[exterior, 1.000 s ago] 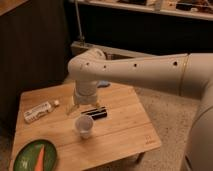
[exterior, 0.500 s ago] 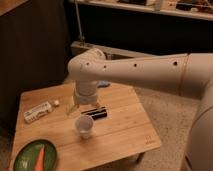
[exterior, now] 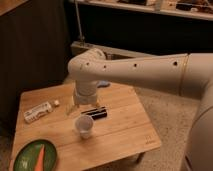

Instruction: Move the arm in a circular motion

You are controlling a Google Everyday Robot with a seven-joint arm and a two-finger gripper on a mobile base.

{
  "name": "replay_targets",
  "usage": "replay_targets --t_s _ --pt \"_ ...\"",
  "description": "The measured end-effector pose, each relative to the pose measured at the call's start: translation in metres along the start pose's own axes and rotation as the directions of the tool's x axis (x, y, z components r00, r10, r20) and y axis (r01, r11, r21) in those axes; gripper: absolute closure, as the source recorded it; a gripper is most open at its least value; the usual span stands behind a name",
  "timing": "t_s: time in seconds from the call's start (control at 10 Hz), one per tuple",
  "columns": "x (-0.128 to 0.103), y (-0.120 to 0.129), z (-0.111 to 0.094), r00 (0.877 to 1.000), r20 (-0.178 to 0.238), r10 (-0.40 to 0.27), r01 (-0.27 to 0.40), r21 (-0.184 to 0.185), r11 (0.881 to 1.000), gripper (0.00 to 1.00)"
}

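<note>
We see the arm (exterior: 145, 70), thick and cream-white with small dark dots along it, reaching in from the right across the far half of a small wooden table (exterior: 125, 135). Its rounded elbow sits above the table's far middle, and from there a short section turns straight down. The gripper (exterior: 81, 107) hangs at the end of that section, high over the table's middle, with yellowish parts showing at its tip; we cannot tell whether it is apart or together, and we see nothing in its grasp. Just right of the gripper lies a small black oblong object (exterior: 97, 113), and just nearer than the gripper stands a white cup (exterior: 84, 127), upright and open at the top. On the left part of the table lies a white bottle (exterior: 38, 112), with a white cap on its far end. At the near left corner sits a green plate (exterior: 22, 159) with a carrot (exterior: 40, 158) lying on it.
</note>
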Motion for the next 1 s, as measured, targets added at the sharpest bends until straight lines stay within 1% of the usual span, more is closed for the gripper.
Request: replay_targets --t_s 0.1,0.2,0.3,0.4,0.6,0.7,0.9,1.0 --pt "-0.003 0.001 -0.002 1.000 0.003 -0.010 0.010 -0.003 1.000 0.20" --pt "-0.010 0.001 -0.005 1.000 0.010 -0.020 0.020 -0.011 1.000 0.20" --pt "-0.024 -0.003 -0.008 0.999 0.010 -0.040 0.040 -0.015 0.999 0.20" --pt "-0.038 -0.007 -0.009 0.998 0.008 -0.059 0.059 -0.019 0.998 0.20" --pt "-0.085 -0.026 -0.013 0.995 0.004 -0.096 0.096 -0.021 0.995 0.20" --pt "-0.111 -0.039 -0.017 0.995 0.006 -0.095 0.095 -0.026 0.995 0.20" --pt "-0.139 -0.069 -0.022 0.998 0.016 -0.065 0.066 -0.033 0.997 0.20" --pt "-0.151 -0.098 -0.026 0.999 0.032 -0.022 0.024 -0.043 0.999 0.20"
